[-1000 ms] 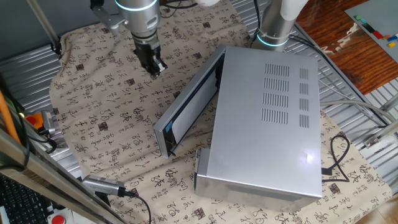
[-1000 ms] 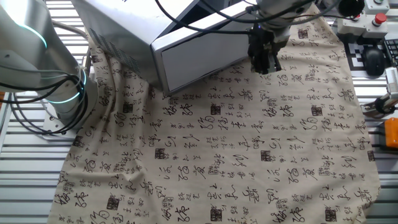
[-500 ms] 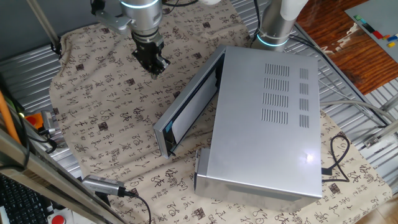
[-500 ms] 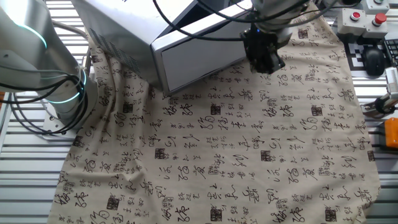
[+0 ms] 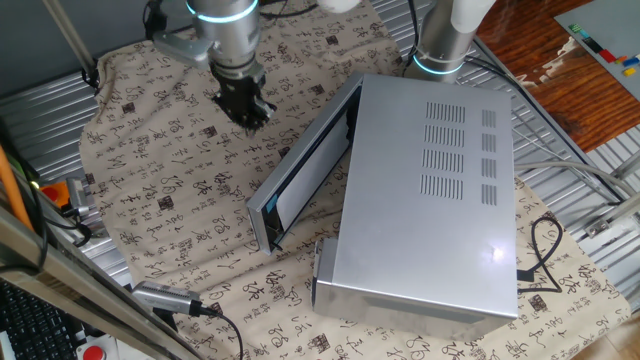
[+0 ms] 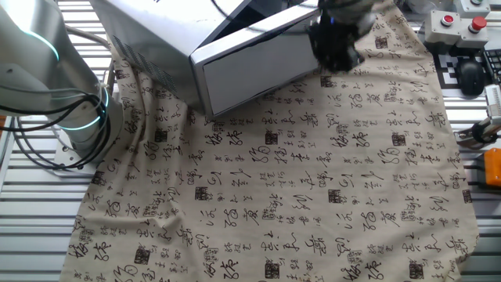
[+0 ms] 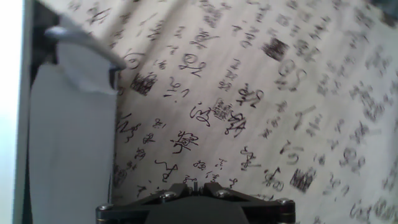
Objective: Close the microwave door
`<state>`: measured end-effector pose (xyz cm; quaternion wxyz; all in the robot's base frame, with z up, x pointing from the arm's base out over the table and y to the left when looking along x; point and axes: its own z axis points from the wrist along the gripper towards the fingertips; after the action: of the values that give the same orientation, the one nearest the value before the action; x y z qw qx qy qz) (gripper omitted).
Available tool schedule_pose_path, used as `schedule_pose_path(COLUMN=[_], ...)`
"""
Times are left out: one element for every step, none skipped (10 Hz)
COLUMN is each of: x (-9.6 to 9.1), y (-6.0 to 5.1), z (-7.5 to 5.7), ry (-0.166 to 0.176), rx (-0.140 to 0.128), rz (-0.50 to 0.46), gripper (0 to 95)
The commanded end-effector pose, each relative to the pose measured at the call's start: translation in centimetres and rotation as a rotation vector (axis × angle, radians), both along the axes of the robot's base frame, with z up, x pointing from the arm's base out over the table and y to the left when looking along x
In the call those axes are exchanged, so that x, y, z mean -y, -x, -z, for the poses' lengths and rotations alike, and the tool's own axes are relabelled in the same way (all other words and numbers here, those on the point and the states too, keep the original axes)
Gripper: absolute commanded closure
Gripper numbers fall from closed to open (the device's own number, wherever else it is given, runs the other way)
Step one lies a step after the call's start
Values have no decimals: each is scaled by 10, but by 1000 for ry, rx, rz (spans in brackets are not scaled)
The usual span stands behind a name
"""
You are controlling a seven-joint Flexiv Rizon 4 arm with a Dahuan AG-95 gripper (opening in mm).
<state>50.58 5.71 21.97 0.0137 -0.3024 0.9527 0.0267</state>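
Observation:
The microwave (image 5: 430, 220) is a silver-grey box with vent slots on top, standing on a patterned cloth; it also shows in the other fixed view (image 6: 141, 31). The microwave door (image 5: 300, 170) stands ajar, swung out at its near end and joined to the box at its far end. Its silver outer face shows in the other fixed view (image 6: 250, 74) and at the left of the hand view (image 7: 68, 143). My gripper (image 5: 246, 108) is shut and empty, pointing down over the cloth beside the door's outer face, apart from it. It also shows in the other fixed view (image 6: 335, 56) and in the hand view (image 7: 194, 185).
The cloth (image 5: 170, 200) covers the table. The arm's base (image 5: 445, 40) stands behind the microwave. A black cord (image 5: 545, 250) lies at its right. An orange object (image 5: 60, 190) and a cable plug (image 5: 165, 298) lie at the left edge. A button box (image 6: 458, 23) stands beside the cloth.
My gripper has turned about its wrist and shifted a little along the door's outer face towards the near end. The door and microwave have not moved.

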Motion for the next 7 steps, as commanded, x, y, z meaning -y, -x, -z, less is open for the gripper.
schedule_pose_path(x=[-20, -26, -25, -22, -14, -14, -14], y=[-1, -1, -4, -7, -8, -8, -8], z=[-4, -6, -6, -6, -6, -6, -6], ry=[12, 16, 20, 20, 14, 15, 14], rx=[-8, -11, -18, -21, -22, -22, -17], rz=[124, 146, 142, 133, 127, 134, 137], gripper=[950, 950, 950, 950, 950, 950, 950])
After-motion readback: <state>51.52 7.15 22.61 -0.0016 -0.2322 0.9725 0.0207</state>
